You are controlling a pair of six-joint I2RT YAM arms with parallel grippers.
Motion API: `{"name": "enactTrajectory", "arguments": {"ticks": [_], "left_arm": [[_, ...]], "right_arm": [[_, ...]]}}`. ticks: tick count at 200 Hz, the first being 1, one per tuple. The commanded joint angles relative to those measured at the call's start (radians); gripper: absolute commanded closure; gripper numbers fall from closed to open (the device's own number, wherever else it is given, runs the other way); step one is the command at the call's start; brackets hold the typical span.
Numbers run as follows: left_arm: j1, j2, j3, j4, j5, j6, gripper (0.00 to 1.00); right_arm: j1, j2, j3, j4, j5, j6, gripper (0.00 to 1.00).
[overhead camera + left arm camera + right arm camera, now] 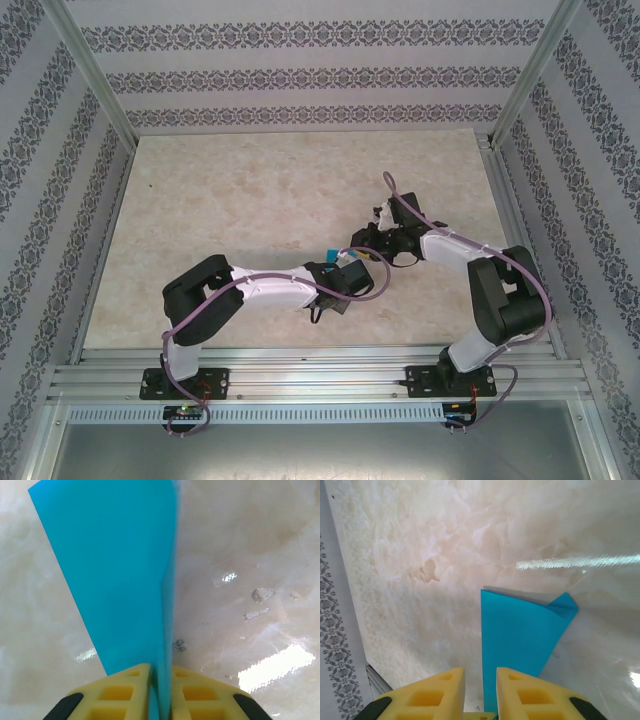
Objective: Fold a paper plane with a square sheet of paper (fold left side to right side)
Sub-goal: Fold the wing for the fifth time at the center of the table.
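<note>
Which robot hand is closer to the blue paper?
Left. The left gripper has the blue paper between its partly open fingers. The right gripper has its fingers apart, with the paper's edge showing in the gap between them.

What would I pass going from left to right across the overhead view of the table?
The left arm's black elbow → the blue paper, near the middle where the two arms reach toward each other → the right arm's black elbow.
</note>
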Motion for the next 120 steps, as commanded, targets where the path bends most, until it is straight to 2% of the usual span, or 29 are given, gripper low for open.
{"name": "enactTrajectory", "arguments": {"ticks": [1,29,62,94,120], "left_arm": [[0.01,0.007,-0.013,0.047,0.018,-0.029,0.82],[0.009,0.016,-0.014,0.061,0.035,-0.032,0.79],[0.015,0.013,-0.019,0.085,0.073,-0.029,0.83],[0.063,-0.021,-0.078,0.172,0.183,-0.036,0.88],[0.109,-0.051,-0.128,0.272,0.295,-0.037,0.89]], "right_arm": [[-0.016,-0.04,-0.033,-0.027,0.026,-0.043,0.73],[-0.022,-0.048,-0.069,-0.008,-0.003,-0.013,0.71],[-0.033,-0.089,-0.11,-0.015,0.037,0.009,0.7],[-0.054,-0.137,-0.139,-0.034,0.048,-0.01,0.7],[-0.058,-0.172,-0.167,-0.023,0.026,-0.024,0.69]]}}
